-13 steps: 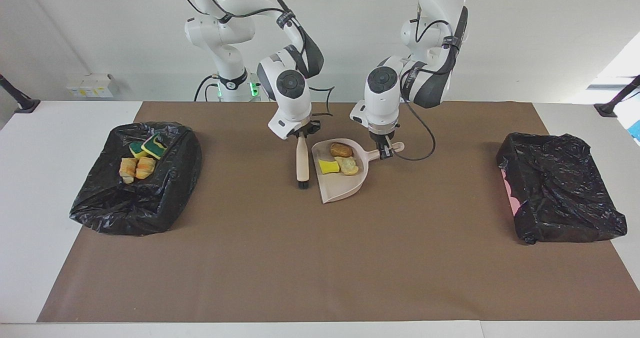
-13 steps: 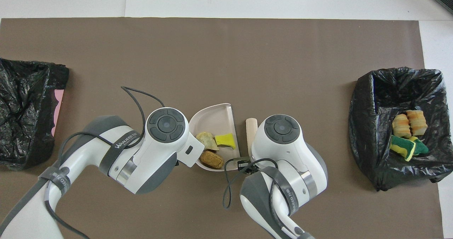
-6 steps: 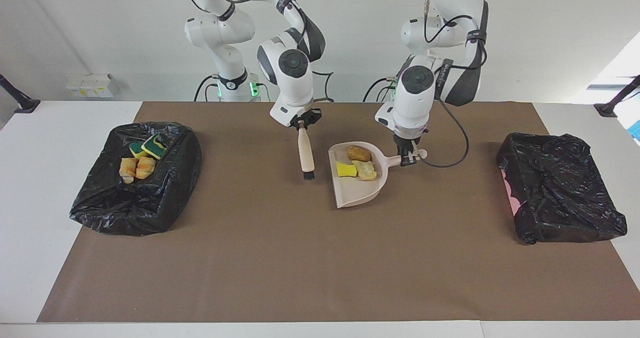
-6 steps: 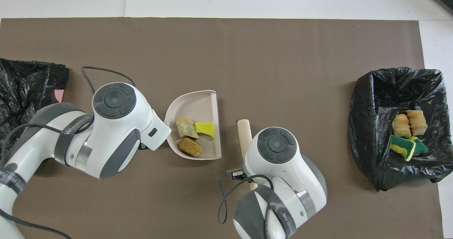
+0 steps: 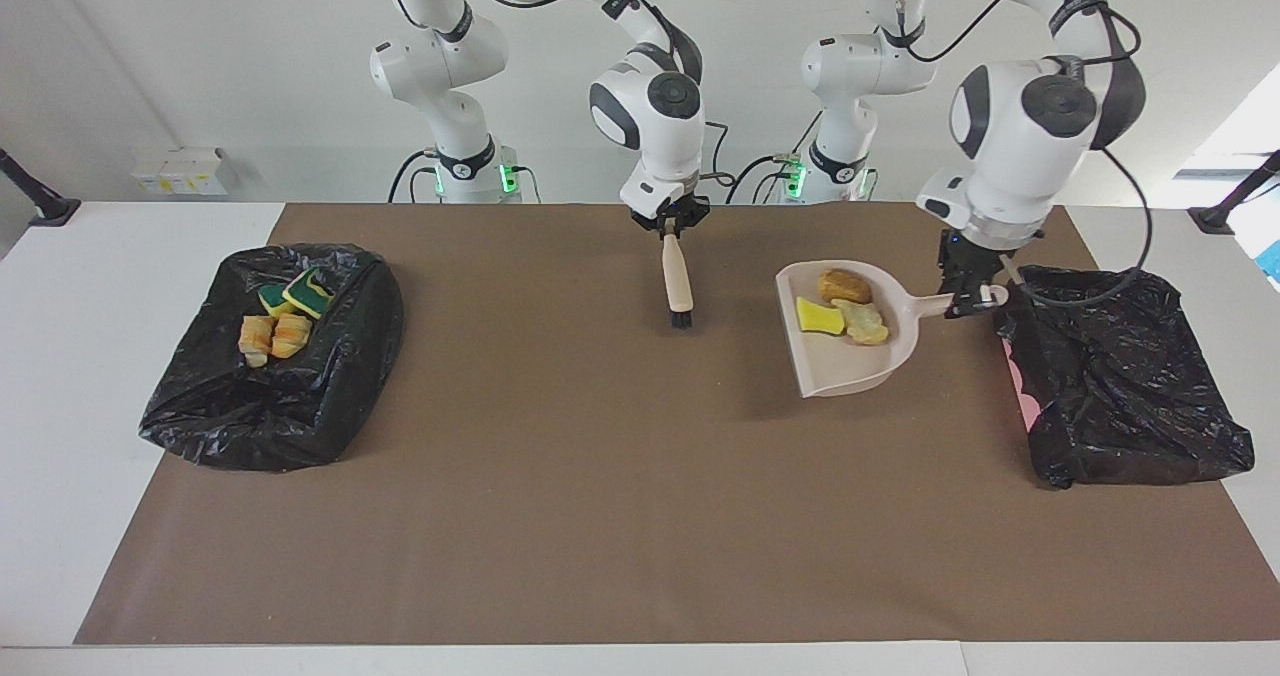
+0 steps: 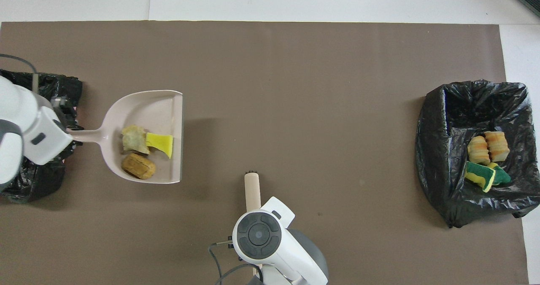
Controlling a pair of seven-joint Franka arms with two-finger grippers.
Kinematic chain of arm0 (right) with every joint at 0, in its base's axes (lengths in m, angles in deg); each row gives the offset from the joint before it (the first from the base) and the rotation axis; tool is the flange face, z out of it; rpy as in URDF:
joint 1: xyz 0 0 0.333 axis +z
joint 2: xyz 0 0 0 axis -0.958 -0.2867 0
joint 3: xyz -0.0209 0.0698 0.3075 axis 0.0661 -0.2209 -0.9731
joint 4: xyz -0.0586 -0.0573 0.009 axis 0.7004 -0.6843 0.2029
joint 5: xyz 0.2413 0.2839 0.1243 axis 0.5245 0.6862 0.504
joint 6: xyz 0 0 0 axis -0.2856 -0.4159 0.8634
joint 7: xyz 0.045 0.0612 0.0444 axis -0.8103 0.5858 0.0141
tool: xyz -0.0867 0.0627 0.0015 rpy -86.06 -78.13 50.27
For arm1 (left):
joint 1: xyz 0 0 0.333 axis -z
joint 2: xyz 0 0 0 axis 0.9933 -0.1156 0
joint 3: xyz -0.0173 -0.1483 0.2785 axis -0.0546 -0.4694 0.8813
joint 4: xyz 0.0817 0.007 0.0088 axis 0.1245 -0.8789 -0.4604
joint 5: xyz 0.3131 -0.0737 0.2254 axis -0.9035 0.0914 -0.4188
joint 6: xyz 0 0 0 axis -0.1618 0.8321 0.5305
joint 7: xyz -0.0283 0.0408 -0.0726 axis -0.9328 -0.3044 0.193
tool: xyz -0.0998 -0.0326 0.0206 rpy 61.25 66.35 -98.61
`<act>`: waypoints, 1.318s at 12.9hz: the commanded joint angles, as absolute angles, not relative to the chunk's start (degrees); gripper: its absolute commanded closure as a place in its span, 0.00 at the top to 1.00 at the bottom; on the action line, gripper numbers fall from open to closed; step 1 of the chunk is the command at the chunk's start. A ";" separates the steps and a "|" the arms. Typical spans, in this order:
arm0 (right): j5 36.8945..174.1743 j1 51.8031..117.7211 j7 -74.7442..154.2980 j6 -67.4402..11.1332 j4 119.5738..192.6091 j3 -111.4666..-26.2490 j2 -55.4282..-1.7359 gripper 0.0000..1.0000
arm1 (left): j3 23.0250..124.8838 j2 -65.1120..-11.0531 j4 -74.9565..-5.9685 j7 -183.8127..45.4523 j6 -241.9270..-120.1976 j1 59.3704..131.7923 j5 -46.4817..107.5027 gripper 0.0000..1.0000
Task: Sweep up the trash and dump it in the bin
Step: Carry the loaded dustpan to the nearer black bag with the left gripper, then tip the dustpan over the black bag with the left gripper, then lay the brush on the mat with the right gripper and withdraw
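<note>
My left gripper (image 5: pixel 968 301) is shut on the handle of the beige dustpan (image 5: pixel 850 361) and holds it in the air beside the black-bagged bin (image 5: pixel 1130 396) at the left arm's end. In the pan lie three pieces of trash: a yellow sponge piece (image 5: pixel 818 317), a pale tan lump (image 5: pixel 865 323) and a brown bread-like lump (image 5: pixel 843 284). In the overhead view the pan (image 6: pixel 143 108) carries the same yellow piece (image 6: pixel 160 142). My right gripper (image 5: pixel 672 224) is shut on the beige hand brush (image 5: pixel 677 281), which hangs bristles down over the mat's middle.
A second black-bagged bin (image 5: pixel 260 416) stands at the right arm's end and holds several scraps (image 5: pixel 275 334), orange lumps and yellow-green sponges. A brown mat (image 5: pixel 600 516) covers the table. The left arm's cable (image 5: pixel 1090 291) loops over the bin beside the pan.
My left gripper has lifted the dustpan with its three scraps and carried it toward the left arm's end. My right gripper has drawn the brush toward the robots.
</note>
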State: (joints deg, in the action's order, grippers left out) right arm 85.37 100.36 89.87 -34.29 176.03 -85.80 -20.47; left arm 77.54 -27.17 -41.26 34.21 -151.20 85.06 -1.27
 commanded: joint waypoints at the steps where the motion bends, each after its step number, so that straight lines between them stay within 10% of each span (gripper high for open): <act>1: 86.90 101.28 90.75 -35.01 174.51 -85.74 -22.99 0.00 | 88.54 -28.89 -35.44 39.95 -148.77 85.21 2.28 0.00; 4: 87.42 101.64 91.71 -35.01 174.59 -85.74 -23.08 0.00 | 98.40 -32.31 -30.60 49.68 -149.47 85.04 3.35 0.00; 5: 87.51 101.38 92.16 -35.10 174.77 -85.74 -23.17 0.28 | 100.86 -33.55 -27.88 52.67 -149.99 84.95 3.18 0.00; 6: 87.43 101.29 92.16 -35.18 174.77 -85.74 -23.17 0.99 | 102.45 -35.21 -25.94 54.79 -151.04 84.25 2.83 0.00; 17: 86.19 92.60 87.17 -15.44 162.04 -85.21 -17.64 1.00 | 105.28 -38.57 -25.12 42.80 -168.72 82.83 -31.49 0.00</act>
State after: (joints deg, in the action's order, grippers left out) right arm 86.16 95.47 90.20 -19.74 164.76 -84.91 -18.94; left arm 105.30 -39.03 -24.58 48.63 -167.83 82.23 -24.80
